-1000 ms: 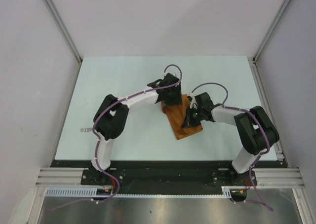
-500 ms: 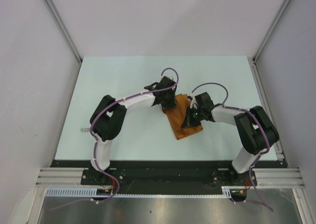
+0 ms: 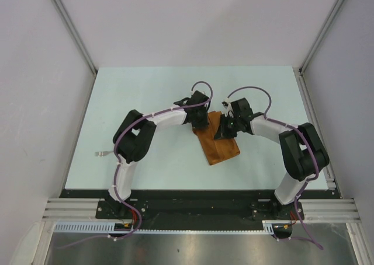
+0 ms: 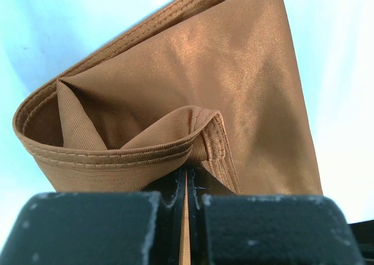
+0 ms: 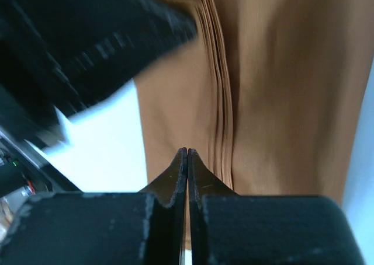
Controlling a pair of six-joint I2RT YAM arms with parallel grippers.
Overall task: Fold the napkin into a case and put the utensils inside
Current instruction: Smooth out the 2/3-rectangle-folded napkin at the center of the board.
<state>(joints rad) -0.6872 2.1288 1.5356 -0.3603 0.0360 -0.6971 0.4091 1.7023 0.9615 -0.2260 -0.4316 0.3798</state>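
Note:
The rust-orange napkin [image 3: 220, 146] lies folded into a narrow layered strip in the middle of the table, slanting from far left to near right. My left gripper [image 3: 202, 122] is at its far left corner, shut on the stitched hem [image 4: 186, 174]. The pinched top layer [image 4: 175, 125] rises in a loop above the layers below. My right gripper [image 3: 224, 129] is shut with nothing in it, its tips [image 5: 187, 152] just over the cloth beside the stacked fold edges [image 5: 223, 113]. The utensils are near the left edge of the table, partly hidden by my left arm.
The slim grey utensils lie near the left edge of the pale table [image 3: 146, 90]. Grey walls close in three sides. Part of the left arm [image 5: 82, 49] looms close in the right wrist view.
My left gripper has shut on the napkin's far corner hem. The right gripper has slid along the cloth toward the far end, still shut.

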